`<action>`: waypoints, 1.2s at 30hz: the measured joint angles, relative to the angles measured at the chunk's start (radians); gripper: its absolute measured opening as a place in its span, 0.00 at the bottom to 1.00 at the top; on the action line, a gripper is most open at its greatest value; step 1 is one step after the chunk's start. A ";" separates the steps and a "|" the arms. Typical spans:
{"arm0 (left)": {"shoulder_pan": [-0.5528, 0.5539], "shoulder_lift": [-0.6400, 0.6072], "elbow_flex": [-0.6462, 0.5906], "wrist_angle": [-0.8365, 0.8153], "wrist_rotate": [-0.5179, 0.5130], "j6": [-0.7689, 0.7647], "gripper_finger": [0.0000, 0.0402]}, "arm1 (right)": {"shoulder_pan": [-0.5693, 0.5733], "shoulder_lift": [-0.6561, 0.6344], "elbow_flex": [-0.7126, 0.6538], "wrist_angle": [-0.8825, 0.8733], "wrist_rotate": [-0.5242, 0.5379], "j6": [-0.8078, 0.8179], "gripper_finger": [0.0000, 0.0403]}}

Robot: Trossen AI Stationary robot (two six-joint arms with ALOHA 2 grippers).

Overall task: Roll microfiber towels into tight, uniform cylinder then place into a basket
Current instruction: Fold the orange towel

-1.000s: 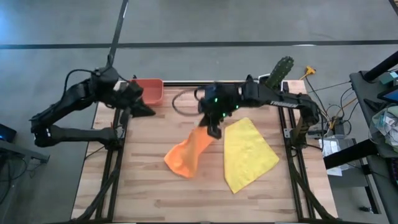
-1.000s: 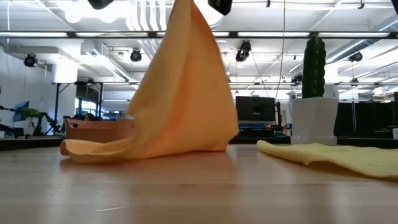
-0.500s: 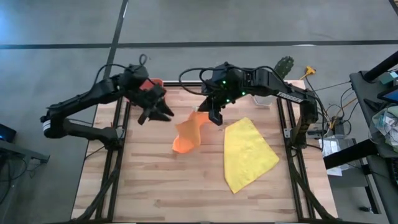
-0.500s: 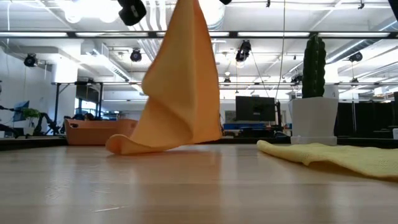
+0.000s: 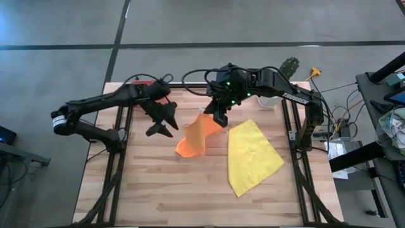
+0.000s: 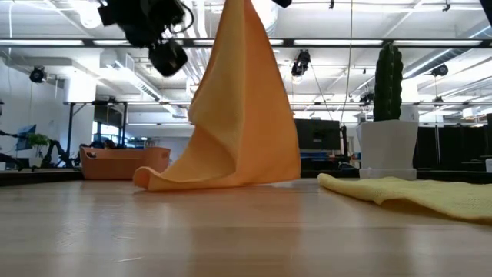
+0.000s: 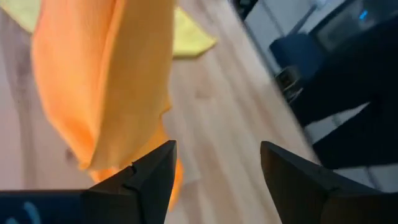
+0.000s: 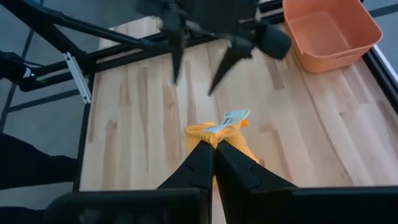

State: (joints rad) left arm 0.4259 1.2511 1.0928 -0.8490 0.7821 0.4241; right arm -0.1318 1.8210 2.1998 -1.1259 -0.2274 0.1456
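Two grippers are now at work on one cloth. The right gripper [image 5: 217, 120] is clamped on a corner of the orange towel [image 5: 195, 136], which hangs from the pinch as a tall drape with only its lower folds resting on the table [image 5: 158, 190]. A second ago that cloth trailed well out along the wood; its heap now sits gathered almost under the pinch.

Just beside the drape, on the side away from the yellow towel [image 5: 252, 156], stands the left gripper [image 5: 166, 121]. A second ago it was back by the basket [image 6: 123, 162] with its fingers together; it has since swung in and spread them, and they are apart and empty, short of the cloth. The yellow towel lies flat on the opposite side of the right gripper, near but untouched.

Furthest off, the basket sits at the table's back edge behind the left arm, with no towel seen in it.

Judgement: the left gripper is readying to take a second corner so the cloth can be spread for rolling. No rolling has begun.
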 joint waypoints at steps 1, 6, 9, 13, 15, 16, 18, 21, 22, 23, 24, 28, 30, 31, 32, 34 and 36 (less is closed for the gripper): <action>0.002 0.005 -0.023 0.027 -0.016 0.007 0.54 | 0.000 0.000 0.000 0.000 -0.002 0.005 0.02; 0.034 -0.010 -0.120 0.259 -0.014 0.003 0.54 | 0.000 -0.001 0.000 0.000 -0.013 0.013 0.02; 0.055 -0.021 -0.168 0.355 -0.007 0.001 0.54 | 0.000 -0.001 0.000 0.000 -0.016 0.022 0.02; 0.064 -0.009 -0.200 0.378 0.023 0.002 0.54 | 0.000 -0.001 0.000 0.000 -0.016 0.036 0.02; 0.063 0.000 -0.225 0.399 0.016 0.002 0.54 | 0.000 -0.001 0.000 0.000 -0.016 0.038 0.02; 0.062 0.006 -0.238 0.425 0.001 0.001 0.54 | 0.000 -0.001 0.000 0.000 -0.016 0.038 0.02; 0.064 0.016 -0.259 0.477 -0.015 -0.019 0.54 | 0.001 -0.001 0.000 0.000 -0.016 0.039 0.02; 0.071 0.032 -0.283 0.576 -0.025 -0.076 0.54 | 0.004 -0.001 0.000 0.000 -0.017 0.046 0.02; 0.071 0.035 -0.290 0.600 -0.024 -0.089 0.54 | 0.005 -0.001 0.000 0.000 -0.016 0.046 0.02; 0.071 0.040 -0.293 0.621 -0.021 -0.101 0.54 | 0.007 -0.001 0.000 0.001 -0.017 0.046 0.02; 0.071 0.046 -0.295 0.632 -0.013 -0.104 0.54 | 0.008 -0.001 0.000 0.000 -0.016 0.046 0.02; 0.068 0.081 -0.297 0.625 0.036 -0.105 0.54 | 0.014 -0.001 0.000 0.001 -0.016 0.064 0.02; 0.068 0.096 -0.297 0.622 0.044 -0.105 0.54 | 0.017 -0.001 0.000 0.001 -0.016 0.064 0.02; 0.068 0.103 -0.297 0.621 0.044 -0.105 0.54 | 0.019 -0.001 0.000 0.001 -0.016 0.065 0.02; 0.068 0.106 -0.297 0.622 0.046 -0.105 0.54 | 0.019 -0.001 0.000 0.000 -0.016 0.065 0.02; 0.067 0.114 -0.297 0.622 0.052 -0.105 0.54 | 0.019 -0.001 0.000 0.001 -0.016 0.072 0.02; 0.066 0.117 -0.297 0.621 0.061 -0.106 0.54 | 0.018 -0.001 0.000 0.001 -0.016 0.080 0.02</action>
State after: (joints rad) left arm 0.4923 1.3682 0.7954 -0.2279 0.8429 0.3183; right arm -0.1135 1.8198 2.1998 -1.1252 -0.2432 0.2260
